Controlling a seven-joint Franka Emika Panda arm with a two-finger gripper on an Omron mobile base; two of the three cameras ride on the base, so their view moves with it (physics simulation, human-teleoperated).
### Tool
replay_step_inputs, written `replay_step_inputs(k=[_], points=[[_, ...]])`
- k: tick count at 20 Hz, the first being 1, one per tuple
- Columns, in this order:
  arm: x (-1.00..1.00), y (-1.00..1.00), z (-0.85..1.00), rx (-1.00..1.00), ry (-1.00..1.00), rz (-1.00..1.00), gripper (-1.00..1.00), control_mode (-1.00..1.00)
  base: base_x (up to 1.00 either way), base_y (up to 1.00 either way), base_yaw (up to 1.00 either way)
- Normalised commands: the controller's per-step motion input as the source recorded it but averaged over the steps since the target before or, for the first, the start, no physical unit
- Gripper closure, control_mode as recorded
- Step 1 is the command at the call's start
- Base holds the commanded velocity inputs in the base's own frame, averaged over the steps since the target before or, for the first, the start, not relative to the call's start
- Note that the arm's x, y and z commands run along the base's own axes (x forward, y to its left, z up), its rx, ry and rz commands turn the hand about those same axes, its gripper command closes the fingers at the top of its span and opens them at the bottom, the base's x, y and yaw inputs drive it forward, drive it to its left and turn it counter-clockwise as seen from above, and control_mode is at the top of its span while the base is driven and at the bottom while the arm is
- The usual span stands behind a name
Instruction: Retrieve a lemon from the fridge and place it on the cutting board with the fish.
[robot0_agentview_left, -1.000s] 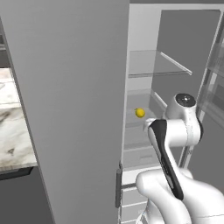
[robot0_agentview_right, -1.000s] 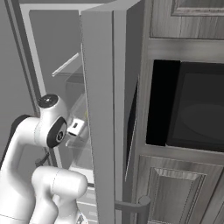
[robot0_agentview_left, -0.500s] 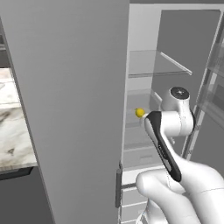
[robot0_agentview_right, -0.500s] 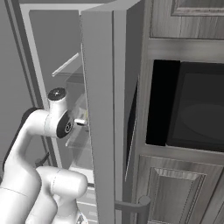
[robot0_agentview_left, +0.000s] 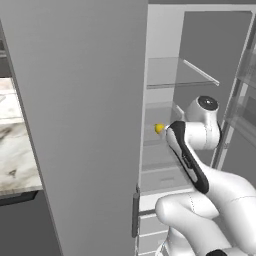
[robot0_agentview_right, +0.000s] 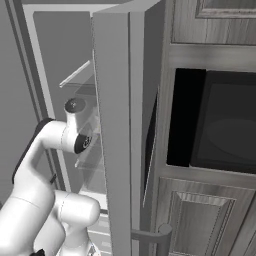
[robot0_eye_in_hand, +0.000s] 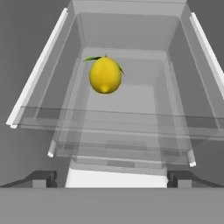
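The fridge (robot0_agentview_left: 75, 100) stands open, and the lemon (robot0_agentview_left: 159, 128) lies on a middle glass shelf near the left wall. In the hand view the lemon (robot0_eye_in_hand: 105, 75) sits ahead, slightly left of centre, behind the shelf's clear front edge. My gripper (robot0_eye_in_hand: 112, 179) is open with nothing between its fingertips (robot0_eye_in_hand: 43, 178), a short way in front of the lemon and not touching it. My white forearm (robot0_agentview_left: 200, 130) reaches into the fridge and hides the hand. The cutting board and the fish are out of view.
The fridge's right door (robot0_agentview_right: 112, 130) stands open close beside the arm (robot0_agentview_right: 50, 145). A glass shelf (robot0_agentview_left: 175, 75) lies above the lemon and pale drawers (robot0_agentview_left: 160, 175) below it. A marble counter (robot0_agentview_left: 15, 150) is at the left, and a dark oven (robot0_agentview_right: 220, 120) in panelled cabinets at the right.
The hand has turned and pushed deeper into the fridge toward the lemon, passing behind the right door in the right base view. The gripper has stayed open.
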Motion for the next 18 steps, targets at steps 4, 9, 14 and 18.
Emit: replay_step_inputs(k=[4, 9, 14, 18], points=[[0.15, 0.00, 0.00, 0.00, 0.00, 0.08, -1.00, -1.00, 0.00, 0.00, 0.00], [0.16, 0.00, 0.00, 0.00, 0.00, 0.06, -1.00, -1.00, 0.00, 0.00, 0.00], [0.20, 0.00, -0.01, 0.00, -0.02, 0.00, -1.00, -1.00, 0.00, 0.00, 0.00], [0.33, 0.01, -0.05, 0.00, -0.05, 0.00, -1.00, -1.00, 0.00, 0.00, 0.00]])
